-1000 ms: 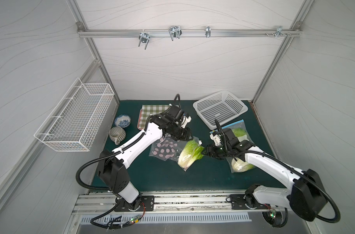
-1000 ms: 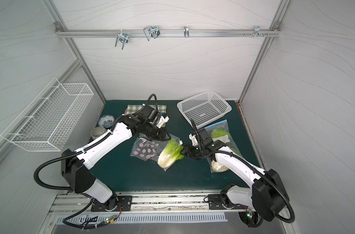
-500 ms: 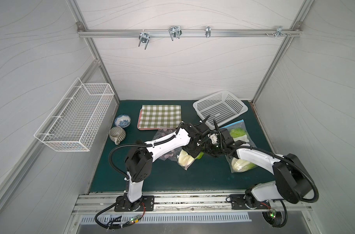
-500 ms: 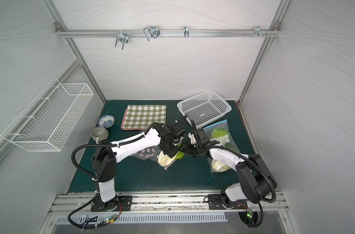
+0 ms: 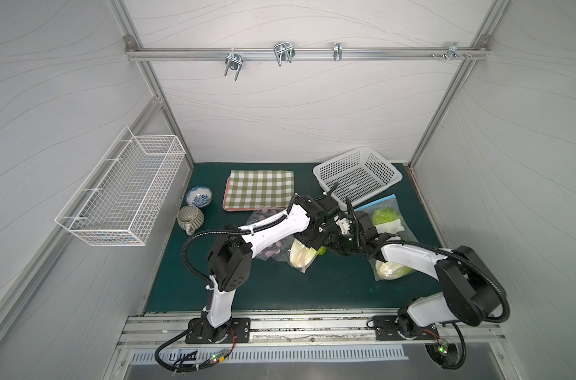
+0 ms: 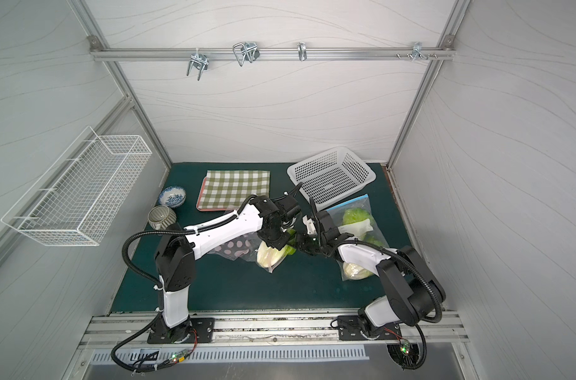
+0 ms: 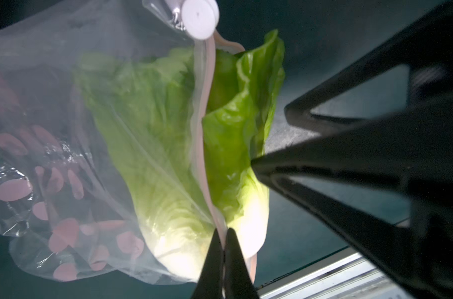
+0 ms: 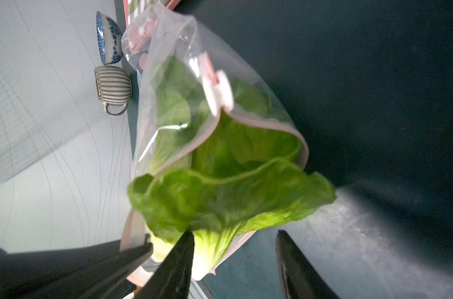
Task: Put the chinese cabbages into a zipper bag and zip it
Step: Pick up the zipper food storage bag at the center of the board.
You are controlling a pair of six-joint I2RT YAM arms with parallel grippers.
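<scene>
One cabbage [image 8: 220,202] mostly inside bag [image 7: 65,64], middle of desk [image 5: 280,289].
Left gripper [image 7: 221,233] pinched shut on bag rim; right gripper [image 8: 235,233] open, fingers [image 8: 179,259] either side of the leaf poking out.

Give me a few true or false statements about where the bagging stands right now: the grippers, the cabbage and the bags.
1. The left gripper is shut on the dotted bag at its pink rim. True.
2. The cabbage sits completely inside that bag. False: a green leaf sticks out of the open mouth.
3. The right gripper is shut. False: its jaws stand open by the leaf.
4. A second bag with cabbage in it lies beside the white basket. True.
</scene>
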